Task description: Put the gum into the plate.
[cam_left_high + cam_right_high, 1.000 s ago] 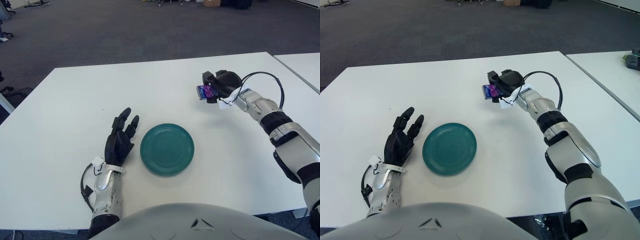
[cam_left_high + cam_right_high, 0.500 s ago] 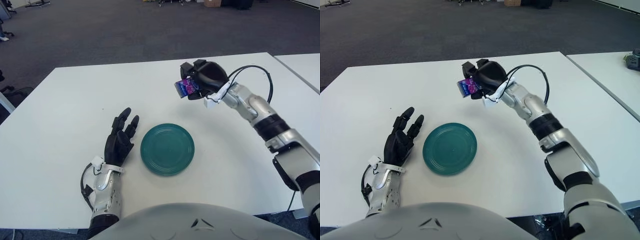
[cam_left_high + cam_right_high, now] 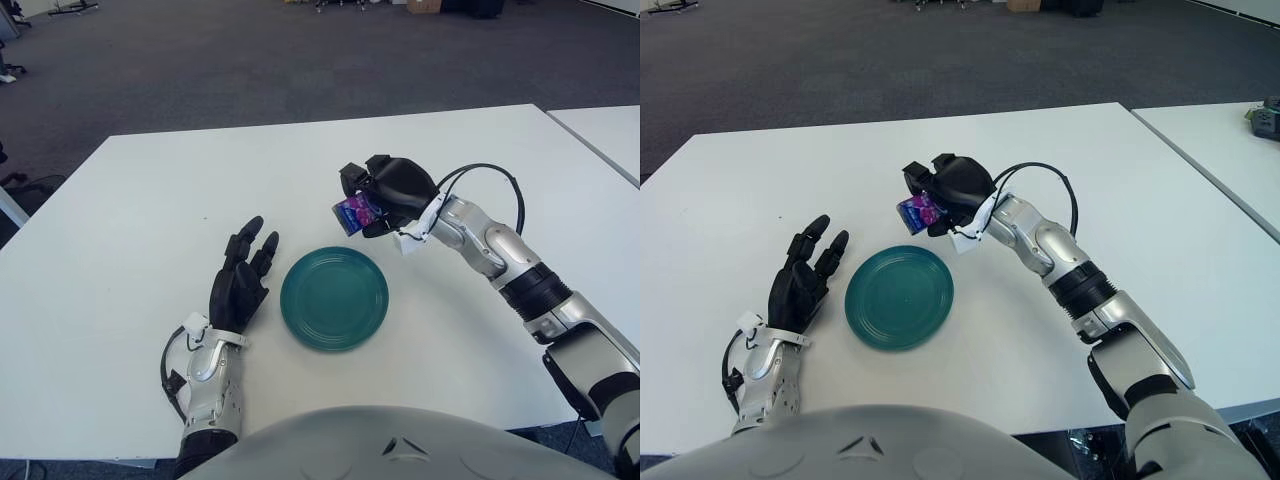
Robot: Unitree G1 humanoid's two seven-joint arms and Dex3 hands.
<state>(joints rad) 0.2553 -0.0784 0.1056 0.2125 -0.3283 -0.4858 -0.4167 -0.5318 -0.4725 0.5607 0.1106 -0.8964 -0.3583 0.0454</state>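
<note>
Gum (image 3: 354, 213): small purple pack, mostly covered by the black fingers (image 3: 385, 185) of the right hand (image 3: 390, 192), only its near face shows, print unreadable. Held above the white table (image 3: 140, 200), just past the far right rim of the green plate (image 3: 334, 298), not in it. Right eye view also catches an object (image 3: 1268, 117) on the neighbouring table's edge; left eye view doesn't. Right hand clenched around the gum. Left hand (image 3: 240, 280) just left of the plate, fingers loosely spread, holding nothing.
</note>
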